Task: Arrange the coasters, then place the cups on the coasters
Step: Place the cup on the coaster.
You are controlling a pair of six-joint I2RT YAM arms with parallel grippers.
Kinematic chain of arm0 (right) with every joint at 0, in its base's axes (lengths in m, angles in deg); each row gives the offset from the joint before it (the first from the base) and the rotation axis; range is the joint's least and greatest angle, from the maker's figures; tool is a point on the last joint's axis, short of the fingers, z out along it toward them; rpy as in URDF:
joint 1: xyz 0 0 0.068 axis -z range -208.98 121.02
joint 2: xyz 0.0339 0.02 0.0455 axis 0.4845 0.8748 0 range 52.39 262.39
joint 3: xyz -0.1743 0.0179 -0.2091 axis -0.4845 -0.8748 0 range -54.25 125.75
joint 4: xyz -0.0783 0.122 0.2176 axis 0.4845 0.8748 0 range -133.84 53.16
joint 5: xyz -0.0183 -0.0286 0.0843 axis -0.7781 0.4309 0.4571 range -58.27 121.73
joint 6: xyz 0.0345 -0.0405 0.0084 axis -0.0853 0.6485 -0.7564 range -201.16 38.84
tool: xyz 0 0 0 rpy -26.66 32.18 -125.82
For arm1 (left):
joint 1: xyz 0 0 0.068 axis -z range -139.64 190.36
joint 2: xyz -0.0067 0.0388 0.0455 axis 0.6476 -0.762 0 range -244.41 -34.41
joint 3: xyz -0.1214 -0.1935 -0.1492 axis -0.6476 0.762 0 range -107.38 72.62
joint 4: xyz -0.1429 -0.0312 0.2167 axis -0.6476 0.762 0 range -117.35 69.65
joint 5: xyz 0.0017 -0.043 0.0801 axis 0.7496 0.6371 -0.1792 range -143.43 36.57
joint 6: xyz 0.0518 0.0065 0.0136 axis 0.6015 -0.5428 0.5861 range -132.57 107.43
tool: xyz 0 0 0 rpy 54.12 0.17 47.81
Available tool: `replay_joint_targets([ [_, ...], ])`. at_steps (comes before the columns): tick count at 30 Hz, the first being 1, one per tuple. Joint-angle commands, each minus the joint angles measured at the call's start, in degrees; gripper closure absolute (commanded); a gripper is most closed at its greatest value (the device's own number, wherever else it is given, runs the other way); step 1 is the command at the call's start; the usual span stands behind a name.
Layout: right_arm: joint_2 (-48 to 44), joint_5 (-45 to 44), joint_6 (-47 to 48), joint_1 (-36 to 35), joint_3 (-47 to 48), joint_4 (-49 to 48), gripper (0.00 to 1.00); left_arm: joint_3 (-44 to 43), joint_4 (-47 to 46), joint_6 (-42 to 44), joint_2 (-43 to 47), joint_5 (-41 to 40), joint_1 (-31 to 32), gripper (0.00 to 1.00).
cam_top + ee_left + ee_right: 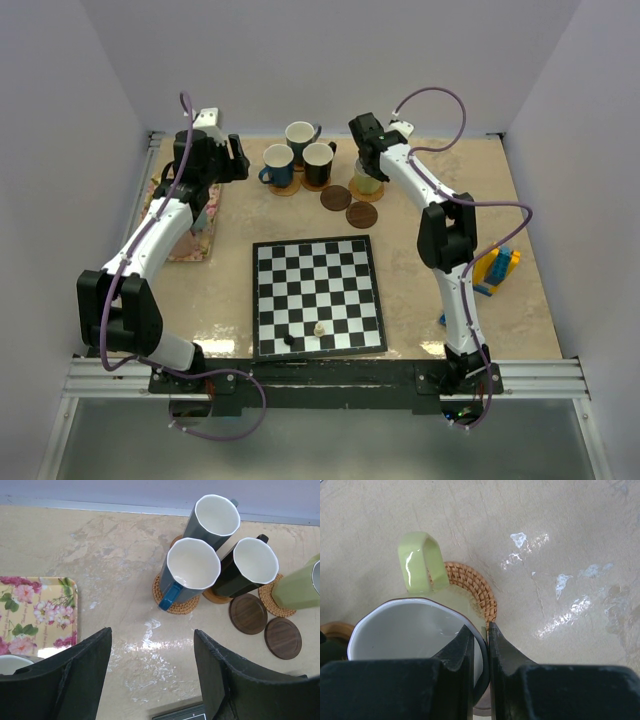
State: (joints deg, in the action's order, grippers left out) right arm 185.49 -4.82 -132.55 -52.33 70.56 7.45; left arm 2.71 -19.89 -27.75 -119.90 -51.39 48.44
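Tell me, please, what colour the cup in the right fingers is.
The cup is pale green; right wrist view shows it best.

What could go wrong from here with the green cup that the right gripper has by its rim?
1. The right gripper pinches only the thin rim of the pale green cup, so the cup may tilt or slip on its woven coaster.
2. The black cup stands close beside it, and a sideways pull-out could knock it.
3. The two dark coasters lie close together, so cups set there may crowd each other.
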Motion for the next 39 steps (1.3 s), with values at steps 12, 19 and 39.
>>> replay_joint_targets([
  [12, -1.9, -2.0, -2.3, 0.2, 0.0, -3.2, 1.0, -1.9, -1.4, 1.5, 0.8, -0.4, -0.9, 0.29],
  [19, -2.0, -1.0, -2.0, 0.5, -0.4, -3.7, 0.9, -1.6, -1.4, 1.5, 0.9, -0.4, -1.0, 0.29],
  [39, -7.7, 0.3, 0.9, 0.7, -3.1, -8.5, 0.38, -1.3, -1.8, 1.0, 1.1, 0.4, -1.1, 0.28],
])
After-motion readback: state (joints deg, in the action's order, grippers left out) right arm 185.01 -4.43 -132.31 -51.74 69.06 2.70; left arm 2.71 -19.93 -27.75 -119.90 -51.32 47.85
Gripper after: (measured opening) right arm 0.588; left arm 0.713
